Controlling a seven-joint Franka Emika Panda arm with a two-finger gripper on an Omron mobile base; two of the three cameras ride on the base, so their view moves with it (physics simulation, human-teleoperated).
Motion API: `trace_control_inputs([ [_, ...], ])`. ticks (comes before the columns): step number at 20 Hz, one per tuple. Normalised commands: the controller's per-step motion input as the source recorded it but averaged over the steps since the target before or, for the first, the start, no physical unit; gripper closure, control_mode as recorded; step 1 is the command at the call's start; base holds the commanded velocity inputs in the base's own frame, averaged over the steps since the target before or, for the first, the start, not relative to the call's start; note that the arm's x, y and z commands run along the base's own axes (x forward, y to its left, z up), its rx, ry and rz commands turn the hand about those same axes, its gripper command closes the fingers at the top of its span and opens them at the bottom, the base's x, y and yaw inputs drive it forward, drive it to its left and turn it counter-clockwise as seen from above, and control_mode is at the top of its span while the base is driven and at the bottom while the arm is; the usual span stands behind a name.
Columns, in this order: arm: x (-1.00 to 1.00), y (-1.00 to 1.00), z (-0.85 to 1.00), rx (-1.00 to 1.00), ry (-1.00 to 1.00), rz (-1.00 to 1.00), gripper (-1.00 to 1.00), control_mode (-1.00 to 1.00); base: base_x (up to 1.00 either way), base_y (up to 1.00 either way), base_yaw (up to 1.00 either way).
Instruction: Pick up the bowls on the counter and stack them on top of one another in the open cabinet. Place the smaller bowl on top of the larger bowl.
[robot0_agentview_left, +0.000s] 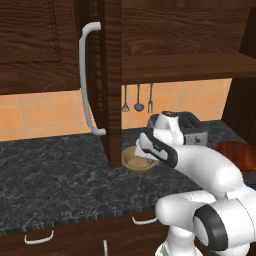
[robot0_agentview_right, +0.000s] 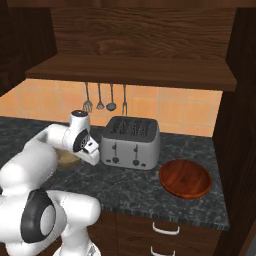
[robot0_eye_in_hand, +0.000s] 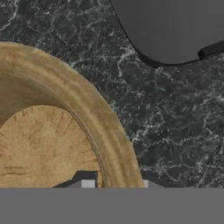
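Note:
The light tan smaller bowl (robot0_agentview_left: 131, 161) (robot0_agentview_right: 66, 159) (robot0_eye_in_hand: 52, 144) sits on the dark veined counter (robot0_agentview_left: 60, 175) just below the open cabinet door (robot0_agentview_left: 112, 75). My gripper (robot0_eye_in_hand: 117, 183) reaches down onto the bowl's near rim. One fingertip is inside the bowl and one outside, close against the rim. From the base views my hand (robot0_agentview_left: 156, 146) (robot0_agentview_right: 86, 145) covers that edge. The larger dark red-brown bowl (robot0_agentview_right: 185, 179) (robot0_agentview_left: 240, 152) rests on the counter to the right, past the toaster. The cabinet shelf (robot0_agentview_right: 130, 72) (robot0_agentview_left: 185, 67) above is bare.
A silver toaster (robot0_agentview_right: 131, 142) (robot0_agentview_left: 192, 127) (robot0_eye_in_hand: 175, 26) stands between the two bowls. The open door with its long white handle (robot0_agentview_left: 86, 80) hangs just left of the tan bowl. Utensils (robot0_agentview_right: 105, 97) hang on the tiled wall. Drawers (robot0_agentview_left: 40, 237) run below the counter.

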Motion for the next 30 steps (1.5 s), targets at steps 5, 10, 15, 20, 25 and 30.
trace_control_inputs([
  [5,-0.94,-1.00,0.58,0.05,-0.01,-0.33,1.00,-1.00,0.00,0.00,0.00],
  [10,-0.15,-1.00,0.57,0.00,0.00,-0.43,1.00,-1.00,0.00,0.00,0.00],
  [15,0.11,-1.00,0.48,0.01,0.06,-0.47,1.00,-1.00,0.00,0.00,0.00],
  [20,0.16,-1.00,0.36,0.00,0.04,-0.45,1.00,-1.00,0.00,0.00,0.00],
  [25,0.24,-1.00,0.35,0.02,0.06,-0.43,1.00,-1.00,0.00,0.00,0.00],
  [30,0.33,-1.00,0.22,0.11,0.10,-0.35,1.00,-1.00,0.00,0.00,0.00],
])
